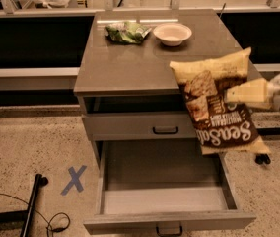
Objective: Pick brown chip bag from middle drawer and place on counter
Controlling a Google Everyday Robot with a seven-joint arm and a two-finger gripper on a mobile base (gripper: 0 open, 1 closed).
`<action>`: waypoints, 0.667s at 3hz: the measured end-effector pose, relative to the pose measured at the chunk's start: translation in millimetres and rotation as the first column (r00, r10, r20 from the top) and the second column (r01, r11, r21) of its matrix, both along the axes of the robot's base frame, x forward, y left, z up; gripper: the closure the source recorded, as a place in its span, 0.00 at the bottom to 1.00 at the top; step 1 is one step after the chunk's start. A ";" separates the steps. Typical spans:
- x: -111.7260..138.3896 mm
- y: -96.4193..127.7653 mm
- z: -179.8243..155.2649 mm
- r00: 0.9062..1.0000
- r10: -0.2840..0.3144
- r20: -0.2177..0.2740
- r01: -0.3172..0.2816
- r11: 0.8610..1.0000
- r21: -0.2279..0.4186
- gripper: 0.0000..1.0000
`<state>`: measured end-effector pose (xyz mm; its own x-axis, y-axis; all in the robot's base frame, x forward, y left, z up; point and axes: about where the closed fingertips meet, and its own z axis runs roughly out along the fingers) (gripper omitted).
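Observation:
The brown chip bag [219, 107], dark brown and pale yellow with white "Sea Salt" lettering, hangs in the air at the counter's front right edge, above the open middle drawer [164, 194]. My gripper [248, 94] reaches in from the right, shut on the bag's right side. The drawer is pulled out and its grey interior holds nothing visible. The glossy grey-brown counter [130, 68] lies just behind and left of the bag.
A small green bag [126, 32] and a pale bowl [172, 33] sit at the back of the counter. A shallower closed drawer [140, 126] with a dark handle is above the open one. A blue X [74, 179] and cables mark the floor at left.

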<state>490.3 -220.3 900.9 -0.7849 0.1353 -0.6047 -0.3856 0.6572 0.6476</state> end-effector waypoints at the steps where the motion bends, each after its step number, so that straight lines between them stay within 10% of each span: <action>1: 36.8 -5.6 45.4 0.995 -0.088 -0.040 0.088 0.996 -0.014 1.00; 2: 47.0 -2.6 55.4 0.988 -0.125 -0.087 0.127 0.992 0.019 1.00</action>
